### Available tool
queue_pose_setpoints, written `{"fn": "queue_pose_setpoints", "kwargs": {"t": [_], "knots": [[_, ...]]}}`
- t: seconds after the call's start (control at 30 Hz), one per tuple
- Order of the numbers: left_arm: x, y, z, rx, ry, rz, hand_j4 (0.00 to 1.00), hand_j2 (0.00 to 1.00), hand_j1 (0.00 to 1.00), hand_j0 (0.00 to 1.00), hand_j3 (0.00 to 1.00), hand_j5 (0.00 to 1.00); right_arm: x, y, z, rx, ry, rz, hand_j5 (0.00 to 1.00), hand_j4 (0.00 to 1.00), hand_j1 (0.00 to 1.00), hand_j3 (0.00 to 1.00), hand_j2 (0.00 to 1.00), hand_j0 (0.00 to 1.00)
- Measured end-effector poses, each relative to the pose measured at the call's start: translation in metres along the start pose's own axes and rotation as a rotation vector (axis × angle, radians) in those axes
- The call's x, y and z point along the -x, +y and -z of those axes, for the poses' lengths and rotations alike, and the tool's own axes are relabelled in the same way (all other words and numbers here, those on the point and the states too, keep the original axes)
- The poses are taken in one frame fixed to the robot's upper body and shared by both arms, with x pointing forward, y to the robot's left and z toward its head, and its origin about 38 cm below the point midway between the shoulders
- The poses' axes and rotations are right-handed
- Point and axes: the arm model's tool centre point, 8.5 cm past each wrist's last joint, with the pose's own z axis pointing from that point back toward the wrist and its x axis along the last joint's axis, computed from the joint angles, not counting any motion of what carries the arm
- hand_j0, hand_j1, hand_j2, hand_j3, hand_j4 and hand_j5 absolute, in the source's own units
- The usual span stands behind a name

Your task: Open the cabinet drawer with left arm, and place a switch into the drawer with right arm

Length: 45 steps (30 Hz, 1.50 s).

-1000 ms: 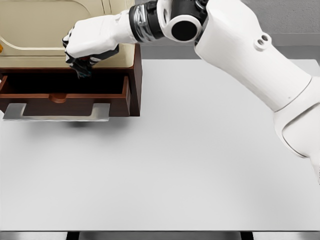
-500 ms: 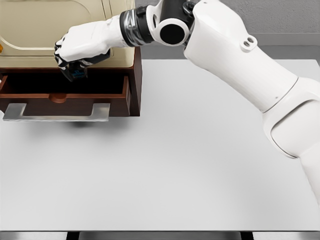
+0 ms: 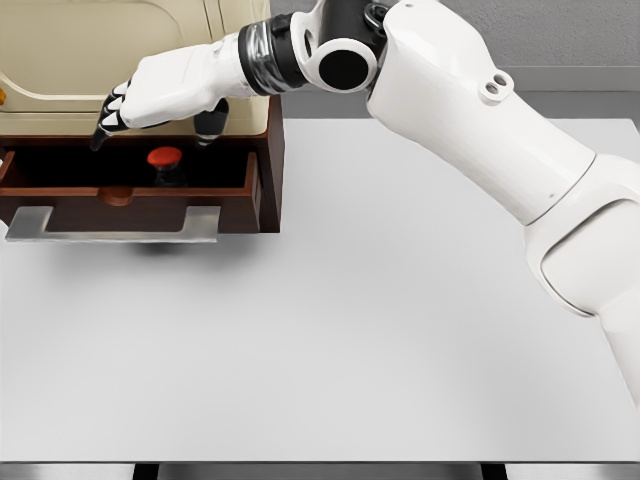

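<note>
Head view shows the cabinet drawer (image 3: 130,205) pulled open on the worktop (image 3: 400,330), the red-topped switch (image 3: 165,160) lying inside it, and the right hand (image 3: 165,95) hovering above with fingers (image 3: 108,120) spread, holding nothing, so both steps look done.

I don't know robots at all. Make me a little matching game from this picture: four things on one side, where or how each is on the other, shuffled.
Things:
1. right hand
2. switch
3. drawer
4. drawer handle

States:
A. pulled open
B. silver bar across the drawer's front
C. lying inside the drawer, red top up
D. fingers spread, holding nothing, above the drawer

Pairs: 1-D, 2-C, 3-A, 4-B
</note>
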Motion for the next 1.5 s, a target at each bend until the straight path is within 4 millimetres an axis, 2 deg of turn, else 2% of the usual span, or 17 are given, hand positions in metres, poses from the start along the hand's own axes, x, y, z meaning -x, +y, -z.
{"fn": "queue_pose_setpoints", "kwargs": {"t": [0.1,0.17,0.2,0.23,0.3,0.43,0.5,0.53,0.57,0.63,0.7,1.0,1.3,1.5], "knots": [[0.000,0.000,0.000,0.000,0.000,0.000,1.00,1.00,1.00,1.00,1.00,1.00,0.000,-0.002,-0.002,0.000,0.001,-0.011,1.00,1.00,1.00,1.00,1.00,1.00],[0.000,0.000,0.000,0.000,0.000,-0.002,1.00,1.00,1.00,1.00,1.00,1.00,0.000,0.006,-0.012,0.004,0.001,-0.011,1.00,1.00,1.00,1.00,1.00,1.00],[0.000,0.000,0.000,0.000,0.000,0.000,1.00,1.00,1.00,1.00,1.00,1.00,-0.001,0.015,-0.024,0.003,0.006,-0.014,1.00,1.00,1.00,1.00,1.00,1.00],[0.000,-0.001,0.000,0.002,0.000,0.001,1.00,1.00,1.00,1.00,1.00,1.00,-0.004,0.050,-0.037,0.003,0.005,0.027,1.00,1.00,1.00,1.00,1.00,1.00],[0.000,0.000,0.000,0.001,-0.001,-0.001,1.00,1.00,1.00,1.00,1.00,1.00,-0.010,0.104,-0.086,0.034,0.050,0.099,1.00,1.00,1.00,1.00,1.00,1.00],[0.000,-0.001,0.000,0.002,-0.005,0.003,1.00,1.00,1.00,1.00,1.00,1.00,-0.008,0.159,-0.204,0.050,0.256,0.164,1.00,1.00,1.00,1.00,1.00,1.00],[0.000,-0.001,0.000,0.002,-0.008,0.002,1.00,1.00,1.00,1.00,1.00,1.00,-0.005,0.166,-0.254,0.047,0.365,0.162,1.00,1.00,1.00,1.00,1.00,1.00],[-0.001,-0.001,0.000,0.001,-0.009,0.003,1.00,1.00,1.00,1.00,1.00,1.00,-0.005,0.167,-0.272,0.041,0.403,0.160,1.00,1.00,1.00,1.00,1.00,1.00],[-0.001,-0.001,0.000,0.001,-0.009,0.004,1.00,1.00,1.00,1.00,1.00,1.00,-0.007,0.177,-0.283,0.026,0.426,0.175,1.00,1.00,1.00,1.00,1.00,1.00],[-0.002,0.001,0.000,-0.003,-0.012,0.010,1.00,1.00,1.00,1.00,1.00,1.00,-0.007,0.176,-0.303,0.008,0.466,0.168,1.00,1.00,1.00,1.00,1.00,1.00],[-0.003,0.001,0.004,0.004,-0.022,0.013,1.00,1.00,1.00,1.00,1.00,1.00,-0.007,0.179,-0.311,-0.016,0.481,0.169,1.00,1.00,1.00,1.00,1.00,1.00],[-0.011,-0.003,0.066,0.095,-0.165,0.017,1.00,1.00,1.00,1.00,1.00,1.00,-0.008,0.200,-0.323,-0.080,0.502,0.212,1.00,1.00,1.00,1.00,1.00,1.00],[-0.019,-0.022,0.127,0.213,-0.285,0.010,1.00,1.00,1.00,1.00,1.00,1.00,-0.005,0.206,-0.329,-0.089,0.522,0.230,1.00,1.00,1.00,1.00,1.00,1.00],[-0.023,-0.028,0.143,0.245,-0.320,0.007,1.00,1.00,1.00,1.00,1.00,1.00,-0.005,0.208,-0.329,-0.092,0.522,0.236,1.00,1.00,1.00,1.00,1.00,1.00]]}}
